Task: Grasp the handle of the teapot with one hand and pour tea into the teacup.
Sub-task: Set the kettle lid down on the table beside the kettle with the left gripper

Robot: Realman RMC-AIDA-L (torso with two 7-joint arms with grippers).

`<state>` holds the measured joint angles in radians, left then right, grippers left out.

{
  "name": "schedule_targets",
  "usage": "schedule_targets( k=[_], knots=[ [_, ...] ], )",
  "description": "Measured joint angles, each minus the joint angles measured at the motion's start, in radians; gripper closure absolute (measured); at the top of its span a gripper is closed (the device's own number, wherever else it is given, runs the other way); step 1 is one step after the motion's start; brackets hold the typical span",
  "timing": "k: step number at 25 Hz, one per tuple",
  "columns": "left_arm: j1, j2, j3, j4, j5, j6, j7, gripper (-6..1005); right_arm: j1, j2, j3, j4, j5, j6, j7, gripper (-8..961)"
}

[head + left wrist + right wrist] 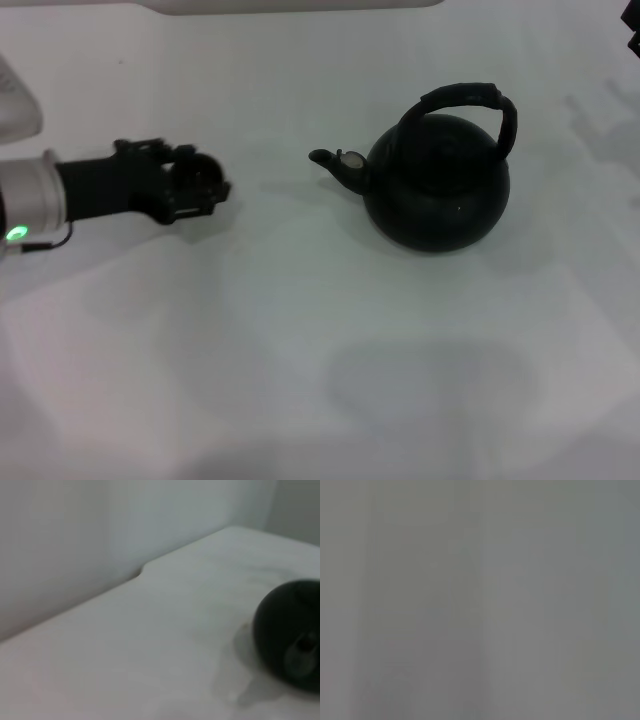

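Bare white tabletop (300, 400) lies nearest. Left end effector (205, 185) seems clamped around the tiny teacup (200, 178); the teapot (437, 190) sits well beyond its tip, likely heavy, best gripped atop its handle (470, 97).

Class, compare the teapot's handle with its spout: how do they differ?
The handle arches high over the teapot; the spout juts sideways, low. The handle is a thick, long hoop; the spout is short, with a silvery spot. Both are black. The left gripper touches neither.
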<state>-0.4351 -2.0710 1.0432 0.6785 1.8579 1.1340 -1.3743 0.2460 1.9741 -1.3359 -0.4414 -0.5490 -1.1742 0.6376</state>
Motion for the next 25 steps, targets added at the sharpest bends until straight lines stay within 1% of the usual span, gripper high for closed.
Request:
schedule_targets(
  k=[3,7,9,10,11,15,19,25],
  knots=[
    [-0.04,0.003,0.004,-0.007,-0.006,0.044,0.005,303,0.001,0.005,0.0,-0.002,0.001,0.001,-0.001,305],
    [-0.073,0.0,0.02,-0.012,-0.007,0.084,-0.004,304,0.0,0.011,0.002,-0.008,0.001,0.001,-0.001,305],
    [-0.089,-0.001,0.048,-0.025,-0.008,0.089,-0.018,304,-0.002,0.014,0.008,-0.008,0.001,0.001,0.0,305],
    [-0.108,-0.001,0.076,-0.046,-0.009,0.089,-0.038,304,-0.005,0.019,0.014,-0.008,0.002,0.001,0.002,305],
    [-0.108,-0.001,0.076,-0.046,-0.009,0.089,-0.038,304,-0.005,0.019,0.014,-0.008,0.002,0.001,0.002,305],
    [-0.149,0.002,0.122,-0.106,-0.01,0.09,-0.084,304,-0.015,0.027,0.021,-0.009,0.001,-0.007,0.005,305],
    [-0.186,0.001,0.141,-0.159,-0.006,0.09,-0.102,304,-0.031,0.031,0.021,-0.011,0.003,-0.016,0.012,305],
    [-0.21,0.0,0.145,-0.176,-0.003,0.09,-0.162,304,-0.049,0.034,0.016,-0.011,-0.003,-0.031,0.026,305]
  ],
)
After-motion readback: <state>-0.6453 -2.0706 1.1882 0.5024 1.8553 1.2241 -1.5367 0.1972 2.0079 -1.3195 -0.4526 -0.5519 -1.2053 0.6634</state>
